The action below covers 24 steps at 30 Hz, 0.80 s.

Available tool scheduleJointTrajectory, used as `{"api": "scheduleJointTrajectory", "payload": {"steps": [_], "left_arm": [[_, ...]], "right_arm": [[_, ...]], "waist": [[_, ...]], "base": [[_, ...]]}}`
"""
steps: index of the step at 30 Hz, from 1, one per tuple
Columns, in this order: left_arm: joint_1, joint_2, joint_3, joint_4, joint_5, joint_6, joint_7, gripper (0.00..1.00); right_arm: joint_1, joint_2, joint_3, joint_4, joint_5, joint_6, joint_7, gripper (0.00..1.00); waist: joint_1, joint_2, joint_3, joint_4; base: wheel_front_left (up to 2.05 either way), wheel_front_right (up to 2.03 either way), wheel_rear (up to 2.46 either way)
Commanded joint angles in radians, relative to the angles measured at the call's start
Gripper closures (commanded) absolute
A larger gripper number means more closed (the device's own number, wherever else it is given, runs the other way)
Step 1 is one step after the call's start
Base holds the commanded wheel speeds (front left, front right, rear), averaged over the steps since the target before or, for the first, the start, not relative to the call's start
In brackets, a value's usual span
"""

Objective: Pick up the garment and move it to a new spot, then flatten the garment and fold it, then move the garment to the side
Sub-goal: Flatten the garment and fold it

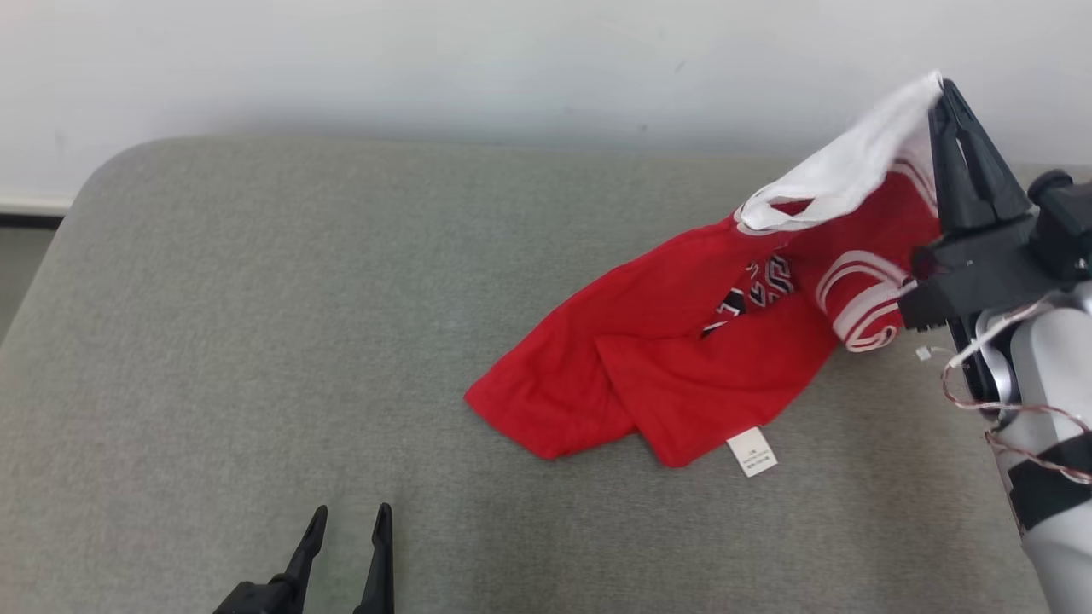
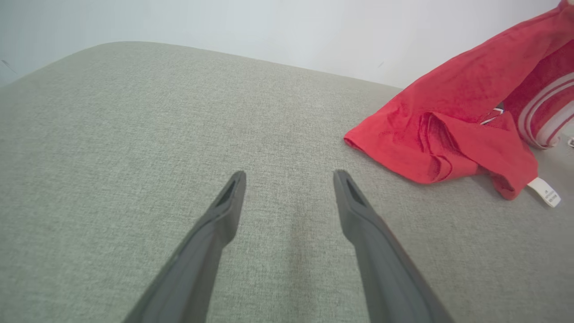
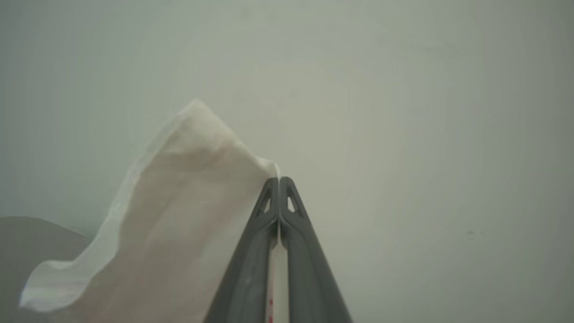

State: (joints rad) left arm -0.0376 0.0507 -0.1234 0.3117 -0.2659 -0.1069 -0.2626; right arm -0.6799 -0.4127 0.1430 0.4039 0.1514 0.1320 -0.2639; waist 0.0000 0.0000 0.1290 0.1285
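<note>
Garment point(image 1: 682, 341): a red shirt with white trim and striped cuffs, crumpled and doubled over itself. It sits at the right of the grey fabric-covered worktop point(image 1: 256, 341). Its white edge is raised off the surface at the far right. The red body slopes down from there, and the lower hem rests on the worktop. A white label point(image 1: 752, 452) lies flat at the near hem. A dark print at mid-body is mostly hidden in the folds.

Right end effector point(image 1: 943, 85): jaws pressed together on the white edge of the garment. The right wrist view confirms this, with pale cloth point(image 3: 179, 202) pinched at the tips and hanging to one side.

Left end effector point(image 1: 351, 510): jaws spread wide and holding nothing. It sits low at the near edge, well apart from the garment.

Assessment: the pick-up is under way, with the grasp made and the lift only partial. The move to a new spot does not look complete. Flattening, folding and the final move to the side are all outstanding, and the cloth shows no orderly fold
</note>
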Motion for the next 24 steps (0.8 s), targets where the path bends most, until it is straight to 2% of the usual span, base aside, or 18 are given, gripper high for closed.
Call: {"api": "scheduleJointTrajectory", "payload": {"steps": [1, 6, 12, 24], "left_arm": [[0.017, -0.001, 0.005, 0.002, 0.008, -0.005, -0.003, 0.00], [0.023, -0.001, 0.015, 0.003, 0.011, -0.008, -0.003, 0.00], [0.020, -0.001, 0.008, 0.006, 0.013, -0.013, -0.003, 0.00], [-0.035, -0.001, -0.023, -0.005, -0.004, -0.012, -0.003, 0.00]], "right_arm": [[0.029, 0.001, -0.008, -0.014, 0.011, -0.003, 0.000, 1.00], [0.097, 0.008, -0.019, -0.048, 0.026, -0.003, 0.000, 1.00], [0.098, 0.016, -0.005, -0.043, 0.026, -0.003, 0.000, 1.00], [-0.087, 0.004, 0.107, 0.074, -0.019, -0.003, 0.001, 1.00]], "waist": [[0.0000, 0.0000, -0.041, -0.044], [0.0000, 0.0000, -0.062, -0.085], [0.0000, 0.0000, -0.045, -0.093], [0.0000, 0.0000, 0.050, -0.004]], "base": [[0.00, 0.00, 0.00], [0.00, 0.00, 0.00], [0.00, 0.00, 0.00], [0.00, 0.00, 0.00]]}}
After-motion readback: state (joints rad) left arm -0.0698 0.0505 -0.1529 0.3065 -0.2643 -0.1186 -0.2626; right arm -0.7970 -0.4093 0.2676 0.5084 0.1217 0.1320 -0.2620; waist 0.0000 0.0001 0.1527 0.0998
